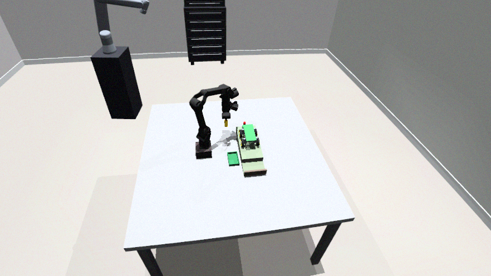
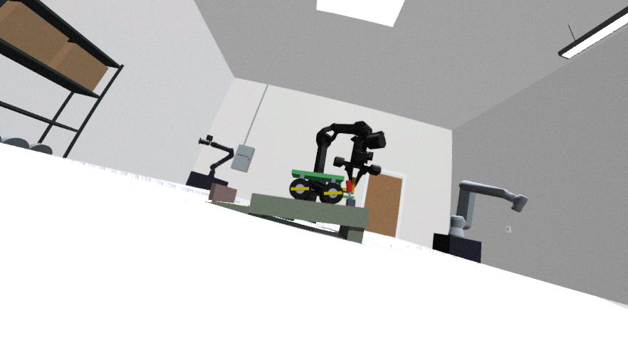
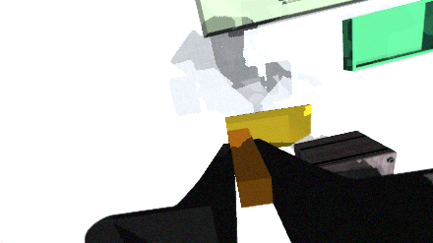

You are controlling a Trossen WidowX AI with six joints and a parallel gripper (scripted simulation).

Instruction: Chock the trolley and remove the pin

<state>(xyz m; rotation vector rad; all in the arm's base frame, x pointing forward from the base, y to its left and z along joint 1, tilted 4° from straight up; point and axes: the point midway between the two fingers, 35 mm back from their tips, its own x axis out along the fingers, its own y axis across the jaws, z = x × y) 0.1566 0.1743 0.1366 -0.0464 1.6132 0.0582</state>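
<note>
Black parallel-jaw gripper (image 1: 225, 120) (image 2: 352, 182) (image 3: 252, 155): pinching the orange block-shaped handle (image 3: 253, 168) of the yellow chock (image 1: 225, 123) (image 3: 273, 126), presumably gripped there so the base stays free to meet a wheel. Chock: aloft over the white tabletop (image 1: 217, 200) (image 2: 185, 256), beside the ramp, not yet at a wheel.

Green-topped trolley with black wheels (image 1: 249, 132) (image 2: 317, 176): on the pale green ramp (image 1: 252, 153) (image 2: 305, 209), uphill part.

Red-headed stop pin (image 1: 244, 123) (image 2: 349, 186): at the trolley's uphill end; by the task, its sole restraint, hence to be left until chocking is done.

Open green rectangular tray (image 1: 232, 164) (image 3: 348, 45): beside the ramp, apparently placed to receive the pin.
</note>
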